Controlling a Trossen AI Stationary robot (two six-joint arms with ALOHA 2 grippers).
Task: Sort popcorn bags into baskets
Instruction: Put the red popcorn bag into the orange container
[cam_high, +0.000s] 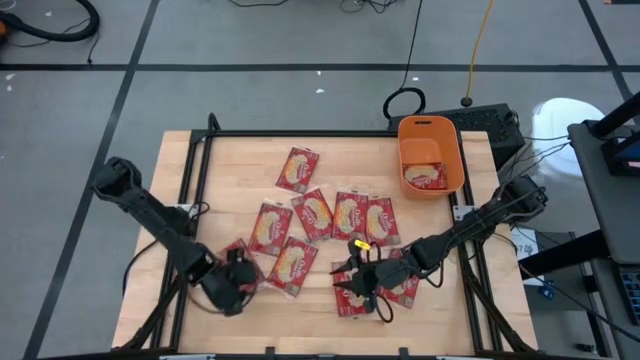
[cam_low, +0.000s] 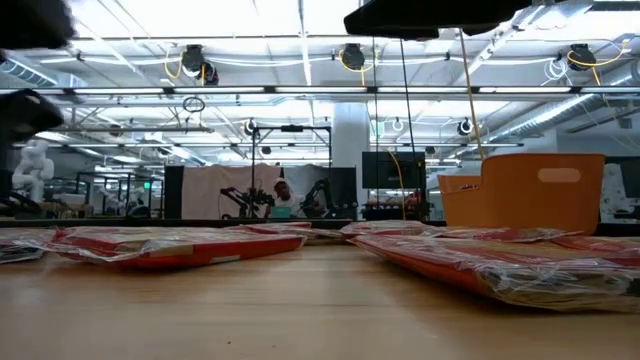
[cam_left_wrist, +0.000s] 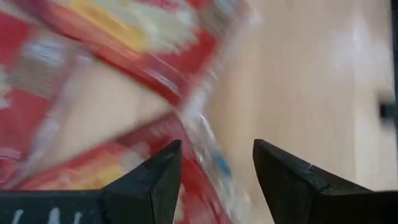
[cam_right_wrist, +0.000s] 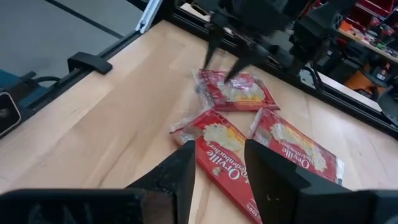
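Popcorn bags (cam_high: 318, 215) lie scattered mid-worktop as I read them, one more in the orange basket (cam_high: 431, 132) at the far right corner, my left gripper (cam_high: 240, 276) and right gripper (cam_high: 352, 280) both spread above near-edge bags.

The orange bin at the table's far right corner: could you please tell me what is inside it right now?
The high view shows one red popcorn bag lying in the orange bin, toward its near end; the far end shows bare orange floor. Whether another bag lies beneath it cannot be seen.
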